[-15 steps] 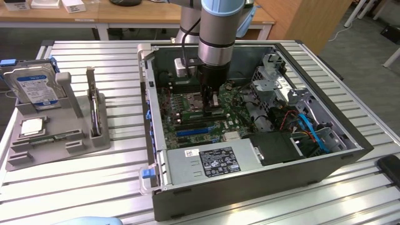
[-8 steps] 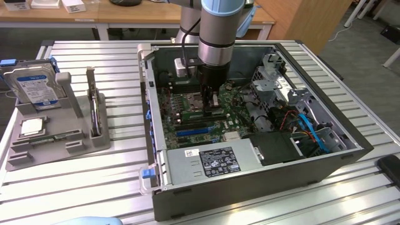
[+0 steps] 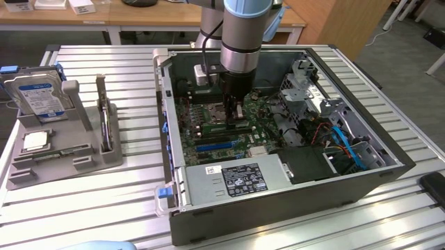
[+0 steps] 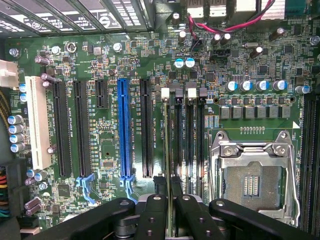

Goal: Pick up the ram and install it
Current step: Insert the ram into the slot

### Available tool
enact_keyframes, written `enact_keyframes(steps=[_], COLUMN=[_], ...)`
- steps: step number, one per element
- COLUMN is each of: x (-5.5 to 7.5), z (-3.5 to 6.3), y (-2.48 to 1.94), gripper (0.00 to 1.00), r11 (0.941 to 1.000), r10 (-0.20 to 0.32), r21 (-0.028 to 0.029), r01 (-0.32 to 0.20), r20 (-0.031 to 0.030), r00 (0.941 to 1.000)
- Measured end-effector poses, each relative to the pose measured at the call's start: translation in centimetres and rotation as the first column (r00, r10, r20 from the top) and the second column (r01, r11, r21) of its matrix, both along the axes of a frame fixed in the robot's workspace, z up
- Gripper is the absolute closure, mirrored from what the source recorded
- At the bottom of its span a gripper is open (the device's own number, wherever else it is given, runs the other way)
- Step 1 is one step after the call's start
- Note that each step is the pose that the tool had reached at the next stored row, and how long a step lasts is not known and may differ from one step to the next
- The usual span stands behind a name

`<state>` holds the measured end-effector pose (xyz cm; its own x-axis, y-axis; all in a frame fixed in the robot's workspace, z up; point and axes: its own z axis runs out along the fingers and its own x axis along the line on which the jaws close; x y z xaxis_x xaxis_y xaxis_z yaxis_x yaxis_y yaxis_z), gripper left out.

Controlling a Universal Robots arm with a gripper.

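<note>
Above the DIMM slots, the end effector clamps the ram edge-on; any misalignment could jam or crack it.

The ribbed silvery metal bench is gleaming with a smooth brushed finish, while the grey moulded plastic holder on it is looking matt and the black sheet-metal computer case is showing dull paint. Inside, the green lacquered motherboard is shining faintly around a glossy blue plastic slot and a bright bare-metal processor socket frame. The smooth satin-black tool is gripping the thin green circuit-board ram, edge-on.
</note>
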<state>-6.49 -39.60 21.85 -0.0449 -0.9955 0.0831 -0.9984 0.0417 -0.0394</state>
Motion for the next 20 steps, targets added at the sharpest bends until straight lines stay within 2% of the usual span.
enact_keyframes(steps=[7, 20], x=[0.00, 0.11], z=[-0.09, -0.13], y=[0.04, 0.09], gripper=[0.86, 0.86], r11=[1.0000, 1.0000], r10=[0.000, 0.000], r21=[-0.0022, -0.0023], r01=[0.000, 0.000], r20=[0.0000, -0.0001], r00=[1.0000, 1.0000])
